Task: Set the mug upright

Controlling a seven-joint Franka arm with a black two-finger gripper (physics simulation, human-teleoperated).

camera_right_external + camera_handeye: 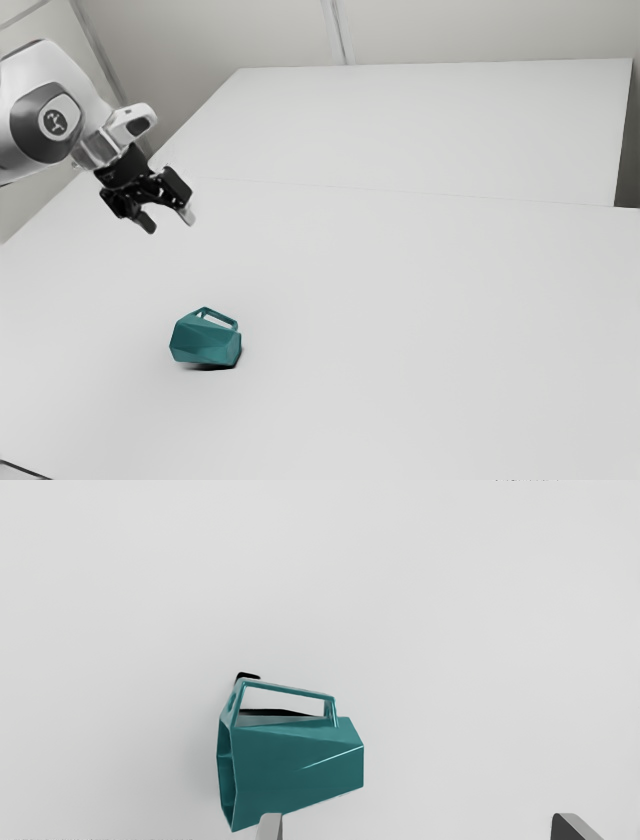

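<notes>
High over the table, at the exterior view's upper left, the black gripper (pixel 170 222) hangs with its two fingers apart and nothing between them. A teal faceted mug (pixel 205 342) lies on its side on the table below it, well apart from the fingers, its handle on the upper side. In the wrist view the mug (pixel 297 760) shows its open mouth at one end and its narrower base at the other. There the gripper (pixel 416 827) has its fingertips wide apart, one of them overlapping the mug's edge in the picture.
The white table (pixel 420 300) extends broadly around the mug. Pale walls (pixel 480 30) stand behind its far edge, and a thin dark line crosses the exterior view's lower left corner.
</notes>
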